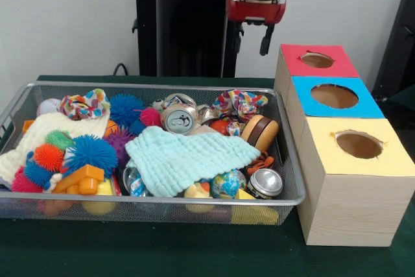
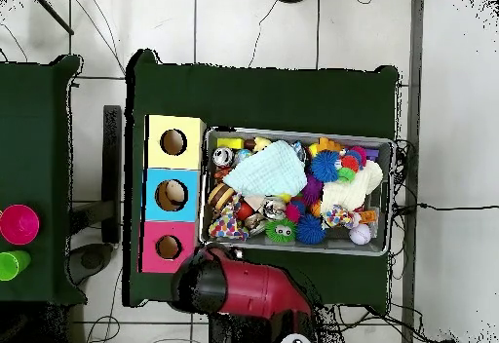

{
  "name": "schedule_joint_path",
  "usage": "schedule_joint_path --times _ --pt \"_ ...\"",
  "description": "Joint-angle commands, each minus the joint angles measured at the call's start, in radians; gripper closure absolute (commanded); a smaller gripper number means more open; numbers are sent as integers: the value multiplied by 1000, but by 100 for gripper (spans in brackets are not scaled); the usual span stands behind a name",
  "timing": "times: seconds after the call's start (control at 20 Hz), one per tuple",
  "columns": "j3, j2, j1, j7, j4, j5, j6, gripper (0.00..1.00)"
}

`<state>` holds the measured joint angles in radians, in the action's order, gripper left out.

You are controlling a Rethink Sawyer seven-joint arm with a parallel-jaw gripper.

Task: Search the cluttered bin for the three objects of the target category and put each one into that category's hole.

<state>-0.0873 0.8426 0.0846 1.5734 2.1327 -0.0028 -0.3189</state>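
Note:
The wire mesh bin (image 1: 155,86) is full of mixed toys and also shows in the overhead view (image 2: 292,133). A pale yellow rounded toy (image 1: 196,191) peeks out under the front edge of a turquoise cloth. I cannot pick out an orange-tan toy with a face. The round hole (image 1: 317,60) in the red-topped box is to the right of the bin's back corner and also shows in the overhead view (image 2: 168,247). My gripper (image 1: 255,42) hangs open and empty, high above the bin's back right corner, near the red-topped box. In the overhead view the red arm (image 2: 249,285) hides it.
The blue-topped box (image 1: 334,111) and the yellow-topped box (image 1: 389,160) stand in a row in front of the red one. In the bin lie a turquoise cloth (image 1: 188,157), a cream cloth (image 1: 45,137), metal cans (image 1: 179,119), spiky balls (image 1: 91,150) and a burger-like toy (image 1: 259,131).

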Motion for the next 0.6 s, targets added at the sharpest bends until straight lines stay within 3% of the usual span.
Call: schedule_joint_path --times 0.05,0.6 --pt "-14 -114 46 251 -76 49 174 0" --pt "2 -201 51 269 -107 129 301 0"
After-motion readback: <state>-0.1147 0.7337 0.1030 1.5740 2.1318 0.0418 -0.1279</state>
